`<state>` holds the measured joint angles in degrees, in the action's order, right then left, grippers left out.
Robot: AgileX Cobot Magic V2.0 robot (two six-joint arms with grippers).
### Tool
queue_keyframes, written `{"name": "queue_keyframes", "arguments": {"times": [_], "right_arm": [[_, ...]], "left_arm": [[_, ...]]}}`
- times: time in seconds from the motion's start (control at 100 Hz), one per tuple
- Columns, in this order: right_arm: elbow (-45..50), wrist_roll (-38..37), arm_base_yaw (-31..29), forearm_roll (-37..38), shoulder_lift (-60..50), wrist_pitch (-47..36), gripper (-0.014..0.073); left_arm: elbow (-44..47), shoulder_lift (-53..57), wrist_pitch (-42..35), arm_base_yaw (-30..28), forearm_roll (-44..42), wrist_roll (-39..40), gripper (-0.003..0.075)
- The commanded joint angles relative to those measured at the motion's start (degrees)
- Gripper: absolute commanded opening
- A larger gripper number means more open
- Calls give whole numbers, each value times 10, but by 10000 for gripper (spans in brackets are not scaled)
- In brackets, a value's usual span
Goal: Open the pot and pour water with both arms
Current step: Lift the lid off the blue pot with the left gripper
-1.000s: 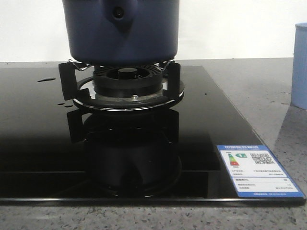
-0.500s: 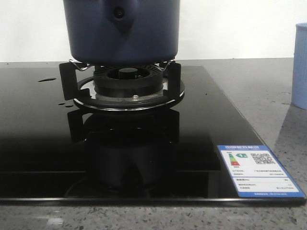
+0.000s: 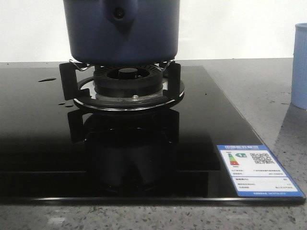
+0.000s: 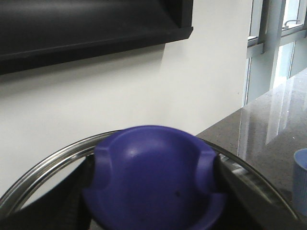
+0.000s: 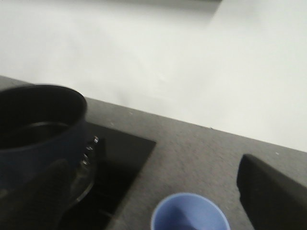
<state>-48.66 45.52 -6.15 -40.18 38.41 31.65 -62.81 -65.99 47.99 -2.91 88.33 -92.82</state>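
The dark navy pot stands on the gas burner, its handle mount facing the camera. In the right wrist view the pot is uncovered, with a dark inside. My left gripper is shut on the blue knob of the glass lid, whose steel rim curves around it, and a black finger shows beside the knob. My right gripper is open and empty above a pale blue cup beside the stove. Neither gripper shows in the front view.
The black glass stovetop carries an energy label at its front right corner and a few water drops at the left. The pale blue cup stands on the grey counter to the right. A white wall is behind.
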Motion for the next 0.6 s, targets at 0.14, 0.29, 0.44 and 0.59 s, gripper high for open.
{"name": "queue_keyframes", "arguments": {"times": [0.14, 0.29, 0.44, 0.59], "right_arm": [[73, 7, 1, 11, -2, -57, 635], [124, 7, 1, 9, -11, -81, 635], [161, 6, 1, 9, -54, -96, 635], [229, 6, 1, -16, -105, -152, 636]], "left_arm": [[3, 33, -13, -1, 48, 7, 282], [13, 33, -32, -1, 48, 7, 282], [21, 33, -54, -1, 48, 7, 282], [21, 33, -56, -1, 48, 7, 282]]}}
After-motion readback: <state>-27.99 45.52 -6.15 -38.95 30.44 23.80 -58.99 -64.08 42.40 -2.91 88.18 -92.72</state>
